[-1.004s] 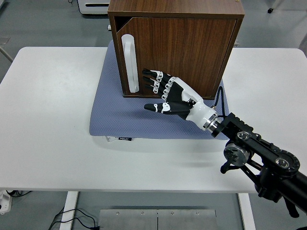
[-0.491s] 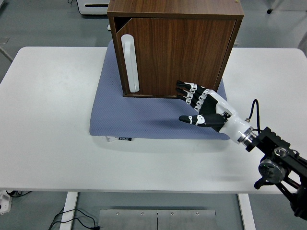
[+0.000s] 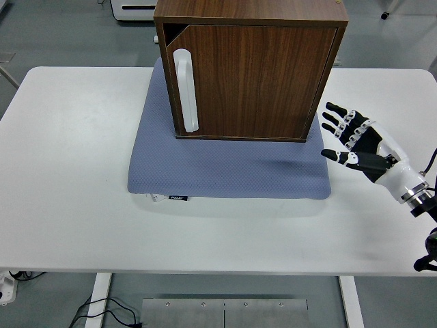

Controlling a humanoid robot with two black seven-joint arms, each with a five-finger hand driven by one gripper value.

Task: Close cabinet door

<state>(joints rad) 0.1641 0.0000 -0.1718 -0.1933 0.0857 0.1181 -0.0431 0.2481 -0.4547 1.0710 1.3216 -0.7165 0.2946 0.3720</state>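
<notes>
Dark walnut-veneer wooden cabinet box (image 3: 251,68) sits at the far centre of the table, resting on a blue-grey textured foam mat (image 3: 225,167). Its front door (image 3: 259,78) faces the near edge and lies nearly flush in the frame; a thin dark wedge shows only at the upper left corner, by the handle side. Judgement: door is shut or all but shut, so little or no push is left.

Long white bar handle (image 3: 185,89) runs upright along the door's left margin; hinge side appears to be the right.

Right hand, white and black with five fingers (image 3: 360,141), hovers over bare table just right of the mat's right edge, clear of the cabinet. Fingers spread and relaxed, holding nothing, tips pointing up and left. The door lies to its left and slightly farther away; handle edge is the far side of the door from this hand.

Left arm not visible.

White table (image 3: 75,171) otherwise bare. Grey floor beyond, a white appliance base at top left.
</notes>
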